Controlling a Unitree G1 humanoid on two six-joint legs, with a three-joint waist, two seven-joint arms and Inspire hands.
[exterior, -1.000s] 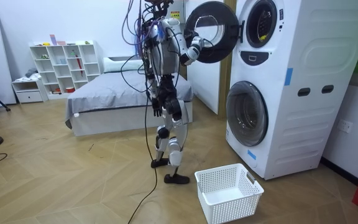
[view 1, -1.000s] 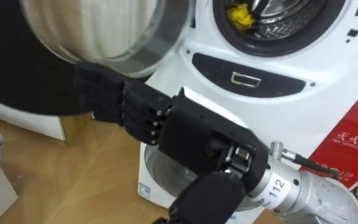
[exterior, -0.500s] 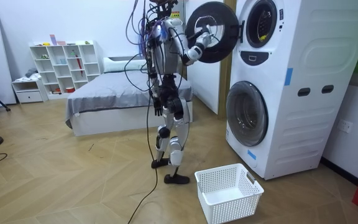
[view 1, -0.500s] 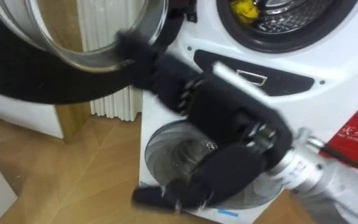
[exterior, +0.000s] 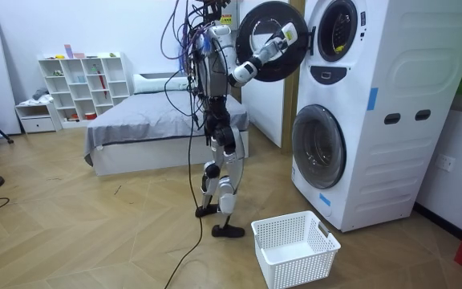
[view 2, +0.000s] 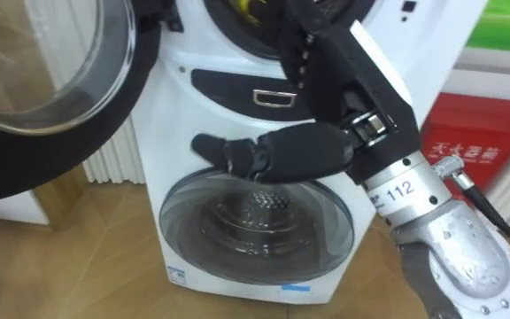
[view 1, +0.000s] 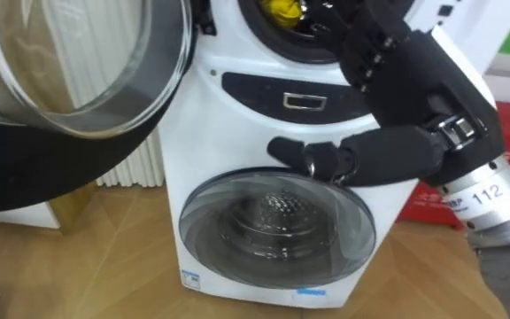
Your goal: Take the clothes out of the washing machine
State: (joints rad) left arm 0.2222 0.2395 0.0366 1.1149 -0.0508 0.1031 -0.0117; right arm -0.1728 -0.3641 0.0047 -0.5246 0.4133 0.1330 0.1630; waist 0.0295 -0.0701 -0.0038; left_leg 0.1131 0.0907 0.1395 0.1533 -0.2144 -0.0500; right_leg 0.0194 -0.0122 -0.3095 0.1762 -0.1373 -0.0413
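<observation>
The right hand [view 1: 423,80], nearest the head camera, is raised against the washer [view 1: 197,142] front and reaches up to the upper drum's mouth. Its tip is cut off by the top edge, but the hand is open and holds nothing. Behind it the lower door [view 1: 277,226] is seen shut. A yellow cloth [view 1: 282,9] lies inside the upper drum, partly cropped, near the hand; contact cannot be made out. The upper door [view 1: 69,106] is swung open to the left. In the room view a basket [exterior: 283,269] is set on the floor before the washer. The left hand [exterior: 212,128] hangs at the hip, too small for its state to be told.
</observation>
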